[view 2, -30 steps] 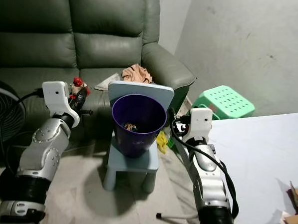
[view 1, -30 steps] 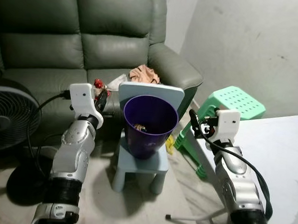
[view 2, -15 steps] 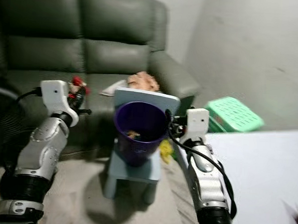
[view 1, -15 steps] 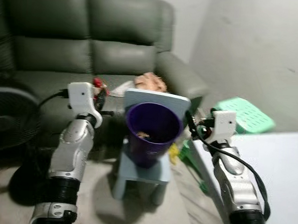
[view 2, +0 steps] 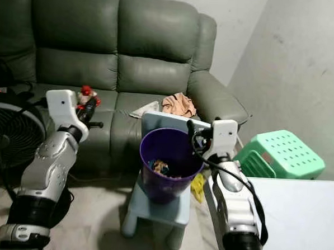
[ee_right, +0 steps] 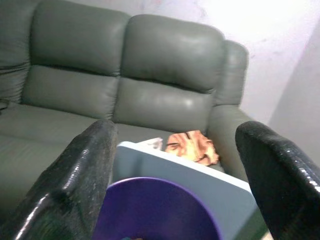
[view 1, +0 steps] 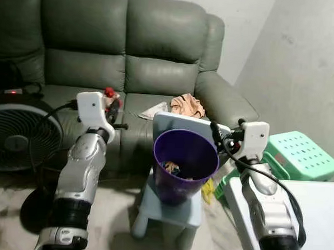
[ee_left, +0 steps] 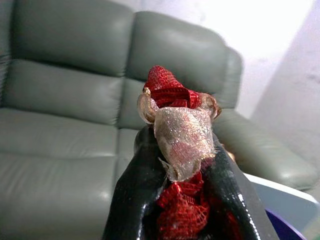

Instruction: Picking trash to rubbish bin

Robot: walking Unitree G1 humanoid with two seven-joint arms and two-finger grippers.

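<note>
sofa behind, purple bin on the small blue chair. your left pincer is clamped on red mesh trash, held left of the bin; right pincer spread, empty. carry step: next swing left pincer rightward over the rim, release.

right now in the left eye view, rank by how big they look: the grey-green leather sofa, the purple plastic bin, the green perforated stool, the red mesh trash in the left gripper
1. Grey-green leather sofa, by far the largest.
2. Purple plastic bin.
3. Green perforated stool, partly hidden behind the right arm and white table, so its place against the bin is unsure.
4. Red mesh trash in the left gripper, smallest.
</note>
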